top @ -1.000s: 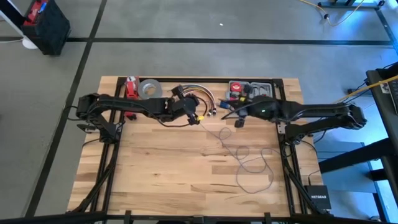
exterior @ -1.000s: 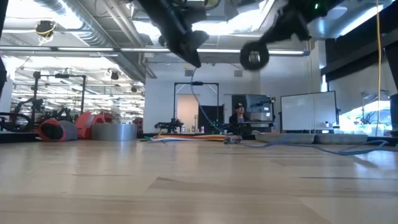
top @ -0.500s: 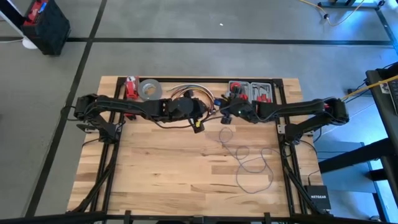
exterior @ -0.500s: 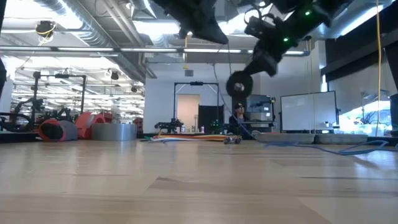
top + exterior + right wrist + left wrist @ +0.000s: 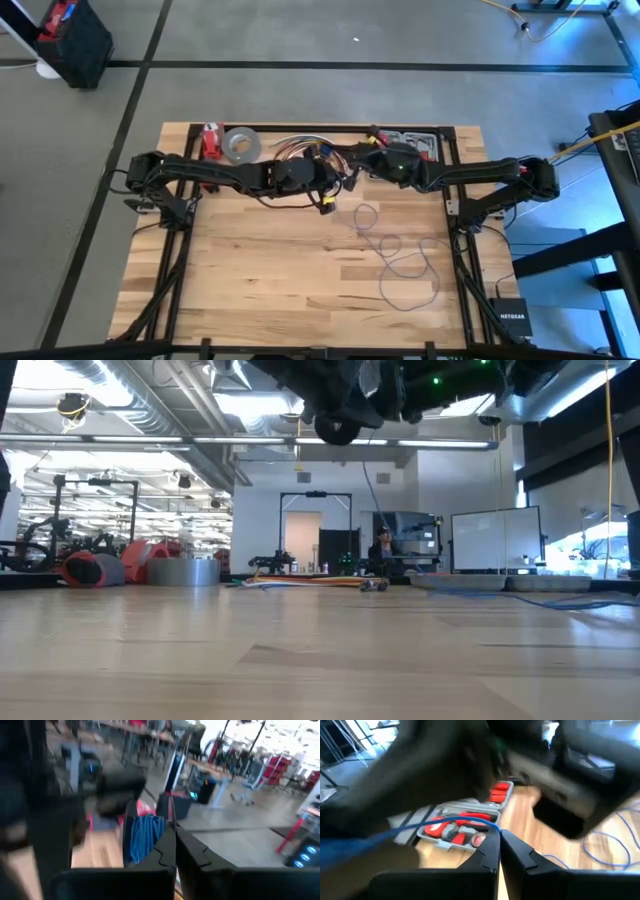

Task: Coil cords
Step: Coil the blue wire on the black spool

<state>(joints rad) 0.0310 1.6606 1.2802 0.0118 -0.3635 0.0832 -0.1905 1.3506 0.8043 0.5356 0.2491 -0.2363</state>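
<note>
The cord is a thin blue wire. Its slack loops (image 5: pixel 405 265) lie on the right half of the table, and one strand (image 5: pixel 375 510) rises to the two grippers. They meet above the table's far middle. My left gripper (image 5: pixel 340 192) is shut on a strand of the cord (image 5: pixel 445 826). My right gripper (image 5: pixel 354 166) points level toward it and is shut. A small bundle of several blue turns (image 5: pixel 145 837) sits at its fingertips. My left gripper pinches a single strand of the cord (image 5: pixel 492 826) between its two fingertips, lifted clear of the table. The strand runs off to one side, across the fingers. My right gripper is shut beside the coiled turns (image 5: pixel 150 832). One of its fingers (image 5: pixel 160 855) hides where they meet.
A grey tool case (image 5: pixel 465 827) with red tools lies at the far edge under the right arm. A grey tape roll (image 5: pixel 240 143), a red object (image 5: pixel 211 140) and an arched bundle of coloured cables (image 5: pixel 300 148) stand along the far edge. The near half is bare wood.
My right gripper has gone toward the table's left and far edge, tipping up to level, and now meets my left gripper. My left gripper has tipped upward and shifted slightly right. The strand running up from the table loops has been drawn higher.
</note>
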